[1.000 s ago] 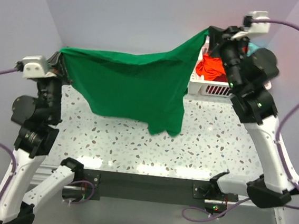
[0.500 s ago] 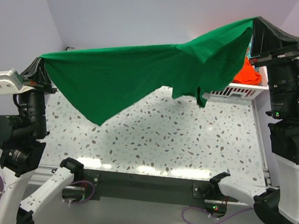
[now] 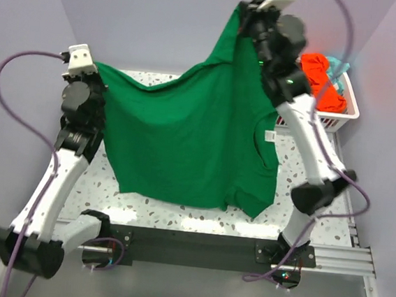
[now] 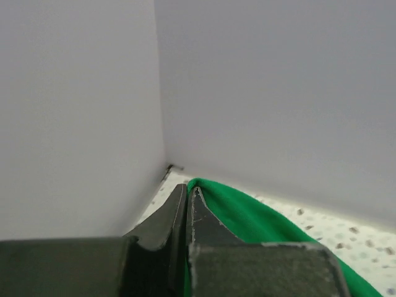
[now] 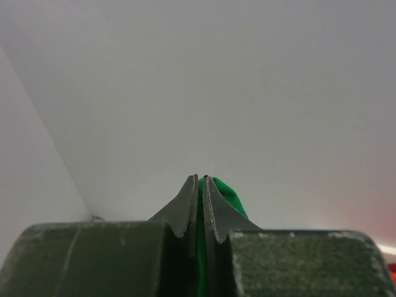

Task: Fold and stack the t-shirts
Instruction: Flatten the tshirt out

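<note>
A bright green t-shirt [image 3: 185,140] hangs spread between my two grippers, its lower hem near the table's front edge. A small white neck label [image 3: 269,136] shows at its right side. My left gripper [image 3: 93,72] is shut on the shirt's left corner at the back left; green cloth [image 4: 247,216] shows between its fingers. My right gripper [image 3: 245,9] is shut on another corner, raised high at the back; green cloth [image 5: 226,192] shows between its fingers. An orange-red t-shirt [image 3: 322,80] and a bit of a teal one [image 3: 340,66] lie in the basket.
A white slotted plastic basket [image 3: 341,114] stands at the back right of the speckled table [image 3: 143,210]. Grey walls close in the left, back and right sides. The right arm [image 3: 304,138] runs across the shirt's right side.
Both grippers have swung toward the back with the green shirt. The right gripper moved from the far right to high at the back centre; the shirt now hangs lower, toward the table.
</note>
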Tool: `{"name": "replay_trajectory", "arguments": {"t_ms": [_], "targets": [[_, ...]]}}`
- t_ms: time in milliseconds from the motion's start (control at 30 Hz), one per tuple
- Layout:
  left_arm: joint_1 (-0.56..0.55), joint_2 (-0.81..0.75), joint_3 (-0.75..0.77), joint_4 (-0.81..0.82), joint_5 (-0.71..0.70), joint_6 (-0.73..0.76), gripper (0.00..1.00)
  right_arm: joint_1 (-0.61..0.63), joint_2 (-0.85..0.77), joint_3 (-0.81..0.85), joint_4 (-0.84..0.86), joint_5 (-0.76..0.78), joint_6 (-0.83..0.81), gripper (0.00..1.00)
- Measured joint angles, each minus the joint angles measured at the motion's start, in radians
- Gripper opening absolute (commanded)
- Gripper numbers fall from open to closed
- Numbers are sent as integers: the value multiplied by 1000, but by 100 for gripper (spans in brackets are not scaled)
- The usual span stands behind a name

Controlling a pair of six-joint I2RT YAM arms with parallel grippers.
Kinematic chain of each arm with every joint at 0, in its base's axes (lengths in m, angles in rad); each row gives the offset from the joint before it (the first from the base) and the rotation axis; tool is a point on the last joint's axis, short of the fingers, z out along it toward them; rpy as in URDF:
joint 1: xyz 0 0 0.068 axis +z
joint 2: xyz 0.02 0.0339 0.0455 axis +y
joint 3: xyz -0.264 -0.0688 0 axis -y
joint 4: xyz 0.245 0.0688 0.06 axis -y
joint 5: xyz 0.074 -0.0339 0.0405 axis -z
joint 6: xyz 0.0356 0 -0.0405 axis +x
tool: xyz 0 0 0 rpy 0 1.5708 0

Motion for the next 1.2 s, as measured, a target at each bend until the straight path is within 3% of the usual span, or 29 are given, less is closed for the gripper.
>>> {"name": "replay_trajectory", "arguments": {"t_ms": [133, 167, 200, 233, 267, 433, 700, 833, 1200], "targets": [[183, 247, -21, 34, 112, -62, 0, -2, 329, 172, -1, 7, -2, 1], [217, 312, -21, 37, 136, -75, 14, -2, 428, 240, -3, 6, 0, 12], [245, 379, -21, 46, 164, -85, 37, -3, 518, 297, -8, 8, 2, 54], [262, 433, -17, 55, 190, -90, 62, -4, 599, 343, -18, 9, 4, 77], [270, 475, -9, 55, 208, -97, 97, -6, 665, 369, -23, 11, 7, 95], [281, 606, 49, 56, 272, -138, 100, -22, 725, 219, -32, 11, 27, 99], [269, 461, -73, 115, 373, -224, 100, -32, 318, -379, 55, -34, 120, 99], [260, 468, -140, 121, 425, -252, 100, -11, 159, -552, 119, -82, 180, 99], [266, 625, -203, 33, 494, -289, 100, 32, 195, -845, 146, -163, 267, 99]]}}
